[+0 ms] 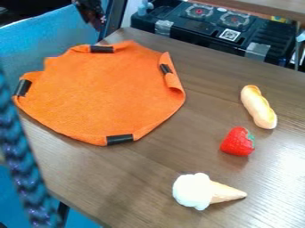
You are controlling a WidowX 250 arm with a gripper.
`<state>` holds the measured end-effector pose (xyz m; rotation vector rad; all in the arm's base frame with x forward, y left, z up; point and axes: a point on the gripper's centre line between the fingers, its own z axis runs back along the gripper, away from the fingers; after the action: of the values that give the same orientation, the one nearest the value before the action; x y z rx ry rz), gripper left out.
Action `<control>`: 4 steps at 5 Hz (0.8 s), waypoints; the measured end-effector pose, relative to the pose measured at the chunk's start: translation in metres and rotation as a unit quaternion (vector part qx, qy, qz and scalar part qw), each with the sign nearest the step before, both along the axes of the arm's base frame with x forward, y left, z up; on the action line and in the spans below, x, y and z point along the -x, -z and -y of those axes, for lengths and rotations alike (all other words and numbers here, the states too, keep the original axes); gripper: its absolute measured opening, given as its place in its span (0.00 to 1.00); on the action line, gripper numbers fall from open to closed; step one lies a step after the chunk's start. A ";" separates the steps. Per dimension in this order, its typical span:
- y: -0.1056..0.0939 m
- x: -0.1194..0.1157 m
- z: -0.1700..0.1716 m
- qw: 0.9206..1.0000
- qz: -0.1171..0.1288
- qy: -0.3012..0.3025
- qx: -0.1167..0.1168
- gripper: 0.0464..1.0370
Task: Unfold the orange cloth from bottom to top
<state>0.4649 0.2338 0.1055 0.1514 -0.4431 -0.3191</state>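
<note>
Camera view: the black two-finger gripper (95, 21) hangs from the top edge, left of centre, pointing down and tipped slightly to the right. It sits beyond the far edge of the cloth, in front of the blue surface behind the table, with a gap in view between its tip and the cloth. Whether the claw is wide or narrow, I cannot tell.

The orange fabric cloth (101, 95) lies mostly spread over the far left part of the brown wood-grain table (161, 162). Its outline is roughly round and uneven, with black strips at its far, left, near and right edges. The right edge curls inward beside its strip, and the far edge is slightly rumpled.

To the right of the cloth lie a long tan toy bread roll (258, 107), a red toy strawberry with a green top (237, 142) nearer the camera, and, nearer still, a toy ice cream (194, 191), white scoop left, tan cone pointing right. A black toy stove (202, 27) stands beyond the table. A dark blue braided cord (22, 167) crosses the left foreground.
</note>
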 end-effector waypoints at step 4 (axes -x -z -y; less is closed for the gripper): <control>-0.032 0.069 0.042 0.997 -0.061 0.002 0.057 0.96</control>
<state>0.3958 0.1923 0.1379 0.0204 -0.3405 -0.3042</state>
